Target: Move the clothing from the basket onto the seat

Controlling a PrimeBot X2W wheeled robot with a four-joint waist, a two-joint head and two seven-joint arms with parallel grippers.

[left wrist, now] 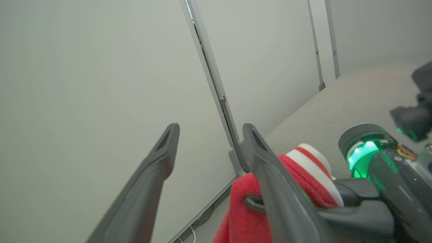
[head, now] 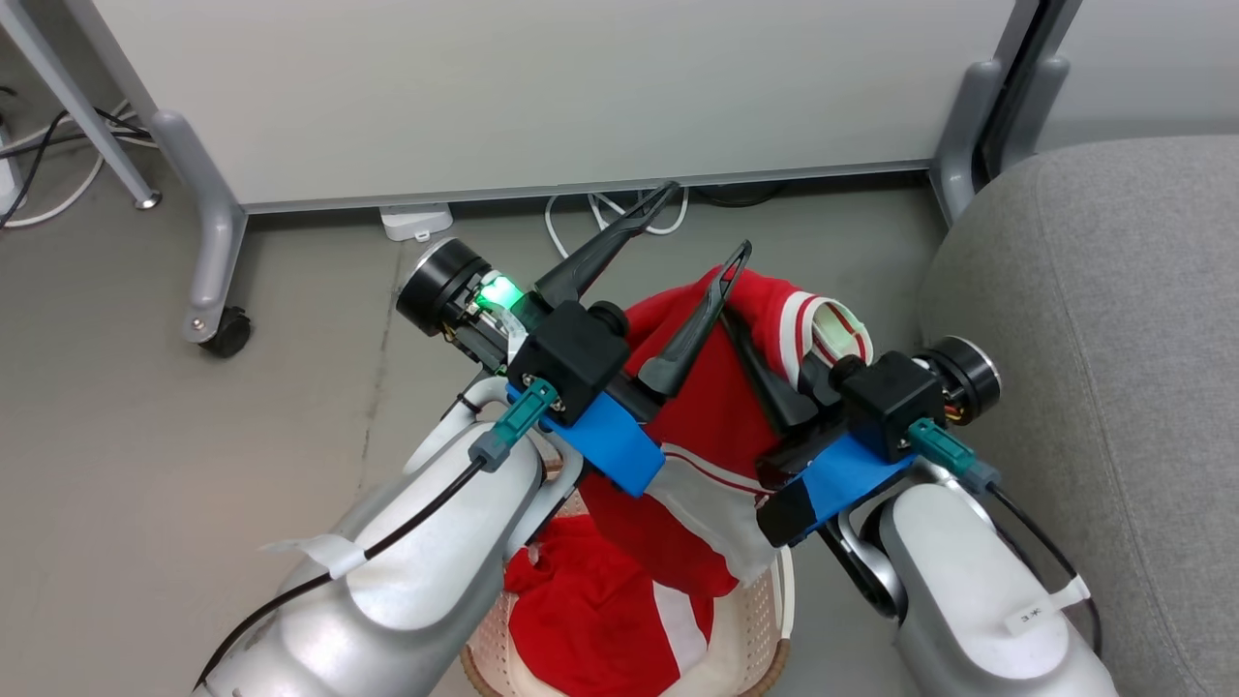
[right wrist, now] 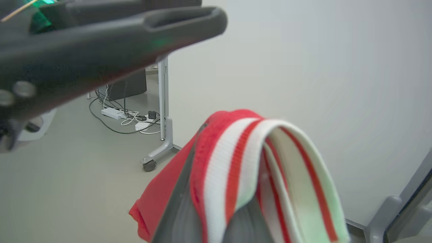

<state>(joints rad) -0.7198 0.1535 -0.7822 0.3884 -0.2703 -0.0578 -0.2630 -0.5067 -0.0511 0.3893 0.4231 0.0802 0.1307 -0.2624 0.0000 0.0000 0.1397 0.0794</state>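
The right gripper (head: 747, 329) is clenched on the striped collar of a soft red fabric garment with white panels (head: 716, 407), raised above the cream perforated plastic basket (head: 770, 620); its hem dangles there, over a second red-and-white garment (head: 600, 600); the left gripper (head: 707, 221) is released, one finger just beside the raised cloth. Swinging right toward the light-grey upholstered seat (head: 1113, 339), the cloth could snag that finger or the rim, or slip from its narrow collar hold.

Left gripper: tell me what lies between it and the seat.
In the head view, the lifted red garment, carried on the right gripper, hangs between the open left gripper and the grey seat.
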